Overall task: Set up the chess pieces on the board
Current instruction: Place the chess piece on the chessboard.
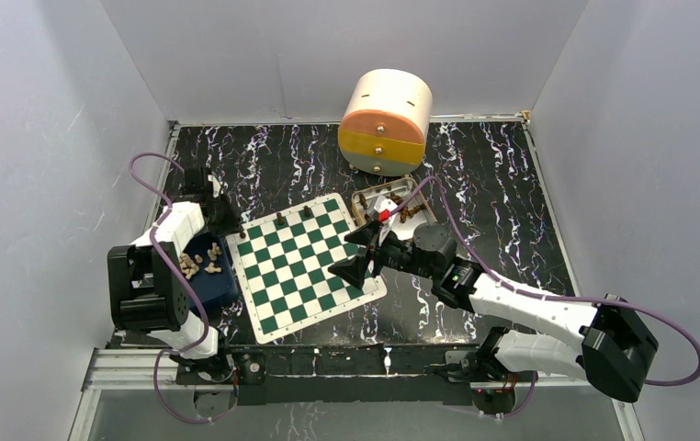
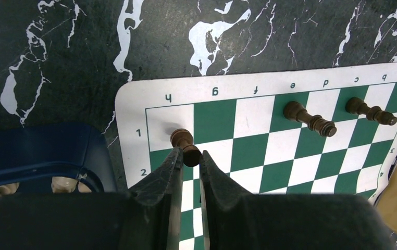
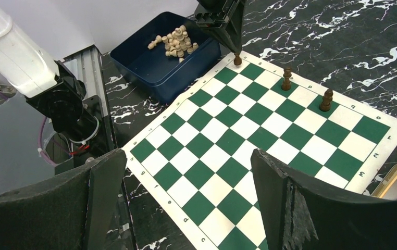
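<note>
The dark piece (image 2: 185, 145) stands on a corner square of the board (image 2: 248, 112), its head pinched in the left gripper (image 2: 188, 159) jaws (narrow). Best to open gently and lift straight, lest it topple. The right gripper (image 3: 186, 166) jaws hang wide, empty.

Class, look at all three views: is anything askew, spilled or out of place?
The chessboard lies rotated, its edges diagonal to the table's. Nothing is spilled; three dark pieces stand upright, one in the left pincer.

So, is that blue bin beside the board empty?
Not empty. The blue bin holds a small heap of pale chess pieces at one end; the rest of its floor shows bare.
</note>
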### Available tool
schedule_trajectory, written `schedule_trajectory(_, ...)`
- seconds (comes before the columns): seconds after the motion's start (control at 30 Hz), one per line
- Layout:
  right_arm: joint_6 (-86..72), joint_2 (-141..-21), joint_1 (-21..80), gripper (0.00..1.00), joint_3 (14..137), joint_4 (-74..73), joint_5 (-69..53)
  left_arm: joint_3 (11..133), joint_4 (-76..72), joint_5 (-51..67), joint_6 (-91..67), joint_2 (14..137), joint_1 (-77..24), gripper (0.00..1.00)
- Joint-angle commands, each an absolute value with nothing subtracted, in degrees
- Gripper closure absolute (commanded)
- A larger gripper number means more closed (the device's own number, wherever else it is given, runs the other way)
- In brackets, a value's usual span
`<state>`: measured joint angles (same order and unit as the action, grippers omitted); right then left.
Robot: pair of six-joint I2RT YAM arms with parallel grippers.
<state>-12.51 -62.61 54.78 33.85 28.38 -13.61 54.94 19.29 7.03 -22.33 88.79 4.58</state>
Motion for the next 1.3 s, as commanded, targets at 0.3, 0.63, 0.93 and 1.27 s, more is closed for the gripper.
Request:
schedule_trajectory(0.3,-12.1,-61.8,55.0,0.01,36.1,29.8,-13.6,55.5,17.7,7.6,-21.4,91.1,5.3,1.00)
schedule_trajectory(0.63,-12.3,-62.5,55.0,0.01,35.9,30.0,-13.7,55.4,18.2,6.1,-20.9,90.9,5.3,0.96)
schedule_trajectory(0.93,-12.5,-63.5,55.0,0.01,36.3,29.8,-14.2,56.0,19.0,6.2,-20.8,89.7,5.3,0.80)
schedule_trajectory(1.27,-18.0,-65.7,55.0,0.01,38.9,23.6,-8.5,58.3,21.4,6.1,-21.9,84.7,5.3,0.63)
